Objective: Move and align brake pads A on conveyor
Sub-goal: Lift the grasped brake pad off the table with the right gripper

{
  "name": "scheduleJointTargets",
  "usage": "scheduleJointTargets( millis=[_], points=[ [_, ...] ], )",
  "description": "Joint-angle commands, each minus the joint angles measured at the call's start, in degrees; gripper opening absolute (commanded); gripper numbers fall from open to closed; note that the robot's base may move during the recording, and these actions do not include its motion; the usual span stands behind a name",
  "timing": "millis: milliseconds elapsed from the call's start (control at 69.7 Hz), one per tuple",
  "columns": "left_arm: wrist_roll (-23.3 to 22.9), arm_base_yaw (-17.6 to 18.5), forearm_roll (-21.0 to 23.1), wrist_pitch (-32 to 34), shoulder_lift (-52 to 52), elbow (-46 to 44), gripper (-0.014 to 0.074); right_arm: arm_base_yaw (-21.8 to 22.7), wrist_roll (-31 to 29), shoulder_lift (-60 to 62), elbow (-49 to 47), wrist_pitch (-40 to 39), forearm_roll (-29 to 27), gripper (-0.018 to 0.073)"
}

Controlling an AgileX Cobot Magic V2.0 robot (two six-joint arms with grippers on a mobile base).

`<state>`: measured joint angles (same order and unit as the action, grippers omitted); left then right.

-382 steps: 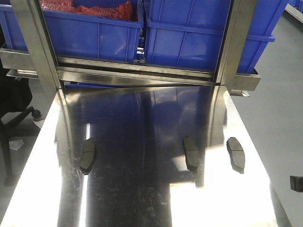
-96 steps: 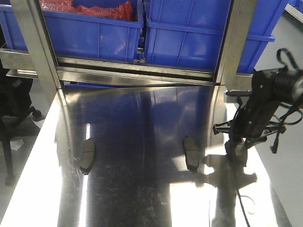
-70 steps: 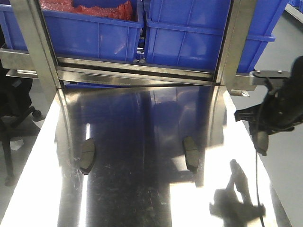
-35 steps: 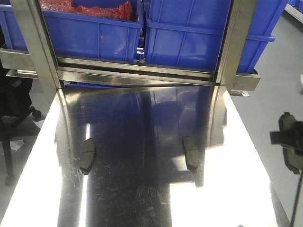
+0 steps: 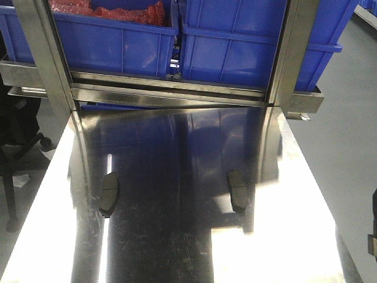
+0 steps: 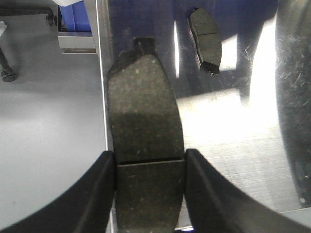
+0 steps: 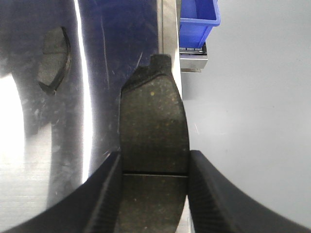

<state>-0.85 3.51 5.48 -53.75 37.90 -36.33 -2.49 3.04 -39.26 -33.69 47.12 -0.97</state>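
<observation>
tabletop [image 5: 177,253] pads [image 5: 109,195] [image 5: 238,191]: 2 | left jaws: 1 pad [image 6: 145,145] | right jaws: 1 pad [image 7: 153,131]

counter [image 5: 177,253]: first brake pad [image 5: 108,195] left, second brake pad [image 5: 238,191] right of centre, well apart | bins [image 5: 235,53] on rack [image 5: 171,89] behind counter | third brake pad [image 6: 143,121] between left fingers [image 6: 92,196] over counter's left edge | fourth brake pad [image 7: 153,126] between right fingers [image 7: 210,196] over right edge

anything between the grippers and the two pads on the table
Nothing visible sits near the left table pad or the right table pad. But the left gripper grips a third pad, the right gripper a fourth pad.
</observation>
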Motion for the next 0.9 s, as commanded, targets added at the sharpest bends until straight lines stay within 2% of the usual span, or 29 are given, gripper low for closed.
scheduleJointTargets(
  millis=[0,158,889],
  points=[
    [-0.46,0.09,0.71,3.70,-0.08,-1.49,-0.0006,0.17,-0.64,0.71,-1.45,-4.21,0.02,0.0007],
    [-0.46,0.09,0.71,3.70,-0.08,-1.49,-0.0006,0.17,-3.04,1.86,-1.45,-4.37,-0.03,0.0008],
    [-0.46,0.09,0.71,3.70,-0.08,-1.49,-0.0006,0.17,-3.04,4.29,-1.45,-3.69,0.97,0.0008]
  ],
)
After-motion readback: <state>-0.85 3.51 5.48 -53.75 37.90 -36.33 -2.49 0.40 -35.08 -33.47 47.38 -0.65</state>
